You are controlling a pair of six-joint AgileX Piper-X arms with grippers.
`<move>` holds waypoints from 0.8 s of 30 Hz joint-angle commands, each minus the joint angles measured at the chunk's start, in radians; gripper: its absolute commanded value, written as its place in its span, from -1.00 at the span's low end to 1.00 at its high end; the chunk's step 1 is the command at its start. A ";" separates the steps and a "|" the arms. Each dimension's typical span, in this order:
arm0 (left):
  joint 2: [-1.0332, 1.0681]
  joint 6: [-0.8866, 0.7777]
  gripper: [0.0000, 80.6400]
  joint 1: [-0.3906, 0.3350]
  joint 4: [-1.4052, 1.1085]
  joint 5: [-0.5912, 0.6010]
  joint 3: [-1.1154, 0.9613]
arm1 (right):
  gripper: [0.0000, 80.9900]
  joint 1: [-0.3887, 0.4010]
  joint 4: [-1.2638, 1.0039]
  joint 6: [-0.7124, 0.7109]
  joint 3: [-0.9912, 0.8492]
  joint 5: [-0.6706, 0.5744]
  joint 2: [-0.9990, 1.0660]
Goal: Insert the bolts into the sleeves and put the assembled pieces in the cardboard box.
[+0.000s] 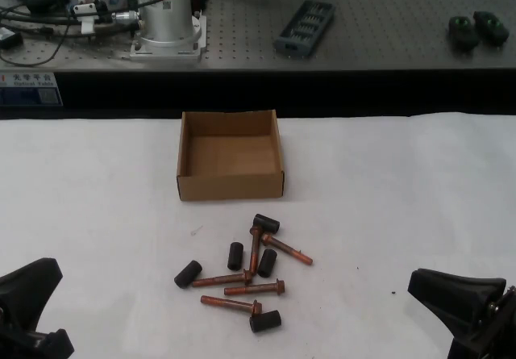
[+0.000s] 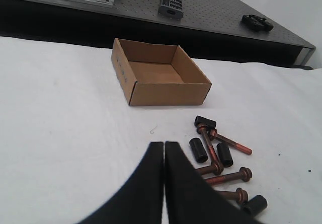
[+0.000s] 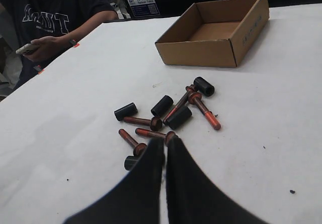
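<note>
Five copper-coloured bolts (image 1: 254, 289) and five short black sleeves (image 1: 235, 255) lie in a loose cluster on the white counter (image 1: 403, 198). They are mixed together, bolts and sleeves separate, all outside the box. The sleeve farthest from the arms lies against the heads of two bolts. The nearest sleeve sits just beside another bolt's head.

One cardboard box (image 1: 230, 185) stands open-topped on the counter just beyond the cluster, apart from it. One outer wall of the box carries faint marks, too faint to read.

On the front edge of the dark perforated board (image 1: 387, 20) behind the counter is one label (image 1: 30, 87) with blue print, too small to make out.

The left gripper (image 2: 164, 144) hangs low at the near edge, to the left of the cluster, its fingers clenched together on nothing. The right gripper (image 3: 165, 139), at the near right, is likewise clenched and holds nothing.
</note>
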 commanded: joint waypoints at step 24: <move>-0.001 -0.388 -0.99 0.001 -0.151 0.063 -0.004 | -0.89 -0.005 -0.367 0.316 -0.001 0.016 -0.009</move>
